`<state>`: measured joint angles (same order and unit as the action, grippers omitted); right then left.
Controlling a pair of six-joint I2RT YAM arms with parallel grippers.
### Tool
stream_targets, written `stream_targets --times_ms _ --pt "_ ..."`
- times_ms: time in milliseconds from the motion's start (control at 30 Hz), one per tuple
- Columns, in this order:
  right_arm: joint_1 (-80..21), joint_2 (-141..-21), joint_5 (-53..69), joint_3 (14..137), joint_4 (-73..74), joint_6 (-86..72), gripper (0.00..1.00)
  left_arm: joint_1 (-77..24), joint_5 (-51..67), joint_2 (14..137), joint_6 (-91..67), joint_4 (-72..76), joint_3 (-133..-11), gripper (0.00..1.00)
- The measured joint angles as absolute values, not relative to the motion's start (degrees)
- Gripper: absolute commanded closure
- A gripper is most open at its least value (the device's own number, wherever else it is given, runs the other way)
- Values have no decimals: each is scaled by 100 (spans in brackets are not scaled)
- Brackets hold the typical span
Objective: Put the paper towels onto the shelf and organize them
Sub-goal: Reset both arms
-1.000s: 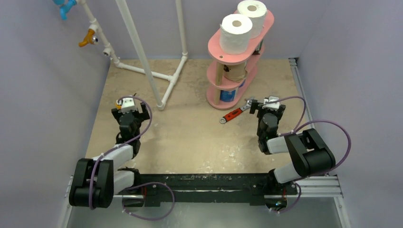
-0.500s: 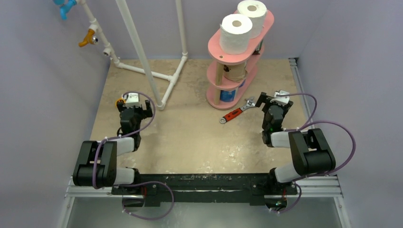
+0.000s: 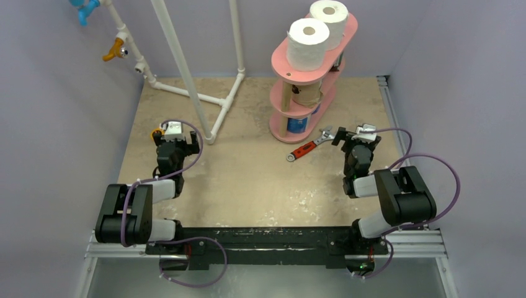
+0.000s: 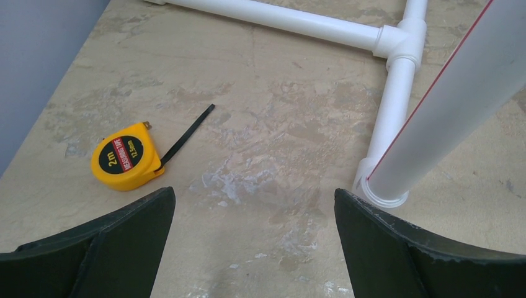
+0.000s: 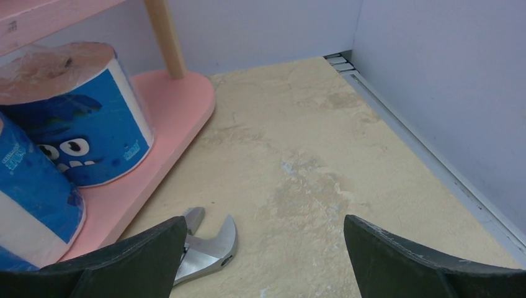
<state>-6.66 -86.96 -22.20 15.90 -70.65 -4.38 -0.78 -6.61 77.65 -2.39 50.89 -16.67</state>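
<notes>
Left hand point(image 3: 177, 144) and right hand point(image 3: 358, 139) gape empty; rolls point(image 3: 308, 43) sit on the shelf point(image 3: 277, 63).
Overhead only: white rolls point(image 3: 329, 17) on top, ahead-left of the right hand. Its wrist view adds blue rolls point(image 5: 80, 124) on the bottom board point(image 5: 180, 105), wrench point(image 5: 208, 245) just left, open desk point(image 5: 310, 155) up to the wall point(image 5: 434, 81).

Black-white arms point(image 3: 121, 217); purple cables point(image 3: 458, 185); left tool point(image 4: 254, 198), right tool point(image 5: 265, 223) black

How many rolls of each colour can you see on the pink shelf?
White rolls: 2
Tan roll: 1
Blue-wrapped rolls: 2
Total: 5 rolls showing on the shelf; more could be hidden behind its boards.
</notes>
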Motion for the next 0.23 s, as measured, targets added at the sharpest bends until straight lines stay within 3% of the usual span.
stream_targets --times_ms 233 --pt "-663 -8698 -2143 1588 -7168 -432 1 -78 -657 7765 -235 5037 -1675 0"
